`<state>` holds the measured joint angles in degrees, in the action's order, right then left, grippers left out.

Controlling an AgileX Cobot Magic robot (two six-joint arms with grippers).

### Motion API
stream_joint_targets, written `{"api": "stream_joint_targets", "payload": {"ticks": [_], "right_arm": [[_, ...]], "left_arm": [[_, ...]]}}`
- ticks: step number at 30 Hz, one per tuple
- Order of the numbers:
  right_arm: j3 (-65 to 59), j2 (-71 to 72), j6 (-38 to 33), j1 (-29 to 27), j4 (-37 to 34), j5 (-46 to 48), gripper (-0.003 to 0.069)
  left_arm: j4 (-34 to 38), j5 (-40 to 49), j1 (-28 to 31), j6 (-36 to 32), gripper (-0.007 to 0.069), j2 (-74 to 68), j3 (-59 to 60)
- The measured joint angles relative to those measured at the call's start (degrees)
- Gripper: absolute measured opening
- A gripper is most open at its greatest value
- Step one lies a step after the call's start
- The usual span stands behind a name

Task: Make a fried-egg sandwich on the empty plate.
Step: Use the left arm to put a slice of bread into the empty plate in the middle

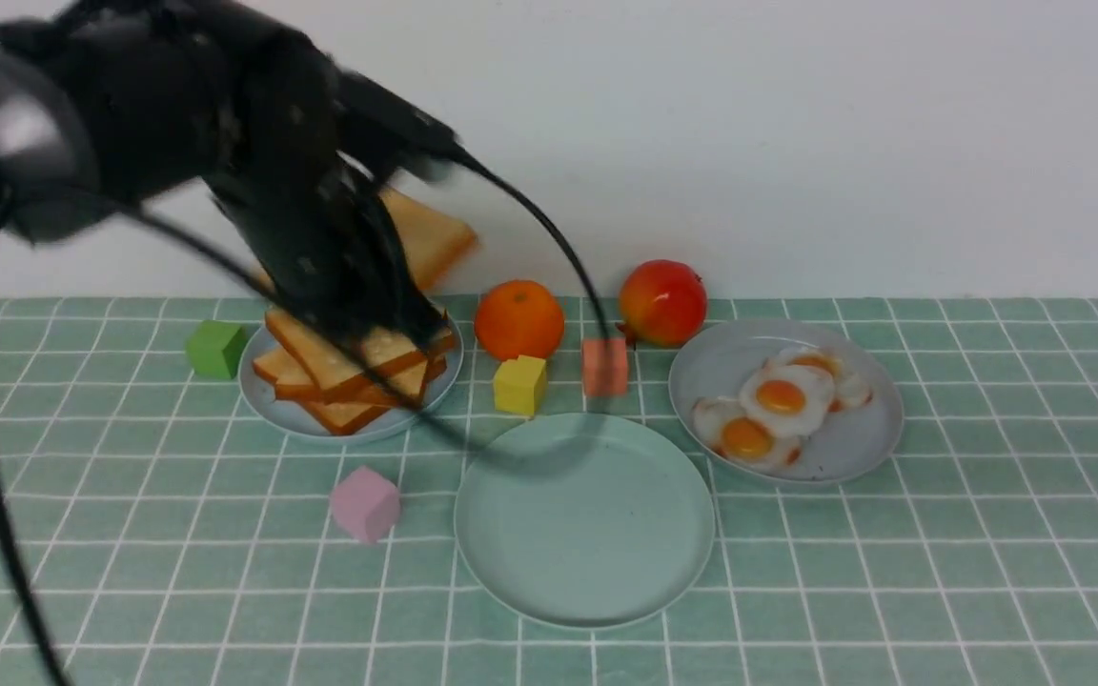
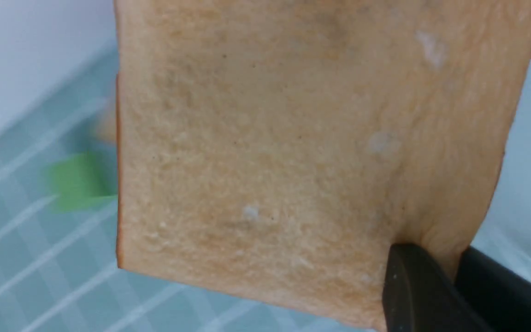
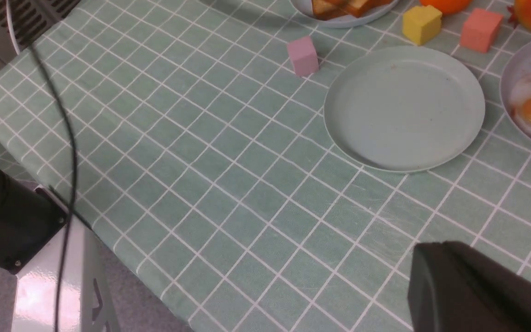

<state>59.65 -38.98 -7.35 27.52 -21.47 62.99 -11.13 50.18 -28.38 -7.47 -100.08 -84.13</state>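
As left jaws pinch toast (image 2: 293, 138) (corner), aloft

Eggs (image 1: 782, 405) right of empty plate (image 1: 585, 534)

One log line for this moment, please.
left gripper: shut on toast, above stack | right gripper: shut, nothing held | plate: empty | eggs: on grey plate
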Motion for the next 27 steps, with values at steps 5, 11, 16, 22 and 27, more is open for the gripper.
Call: {"api": "stream_joint_targets", "payload": {"ticks": [5,11,16,22,27], "right_arm": [[0.0,0.0,-0.05,0.0,0.0,0.35,0.0002],[0.0,0.0,-0.11,0.0,-0.05,2.65,0.0002],[0.0,0.0,-0.11,0.0,-0.11,3.42,0.0002],[0.0,0.0,-0.11,0.0,-0.11,3.42,0.0002],[0.0,0.0,-0.11,0.0,-0.11,3.42,0.0003]], "left_arm": [[-0.28,-7.28,-12.27,-3.53,0.0055,0.39,10.8],[-3.45,-14.27,-14.31,-1.75,0.0055,-3.14,12.11],[-3.29,-15.49,-14.31,-1.52,0.0052,-4.58,12.11],[-0.76,-17.49,-14.31,-1.52,0.005,-7.22,12.11],[-0.57,-17.49,-14.31,-1.42,0.0117,-8.56,12.11]]}}
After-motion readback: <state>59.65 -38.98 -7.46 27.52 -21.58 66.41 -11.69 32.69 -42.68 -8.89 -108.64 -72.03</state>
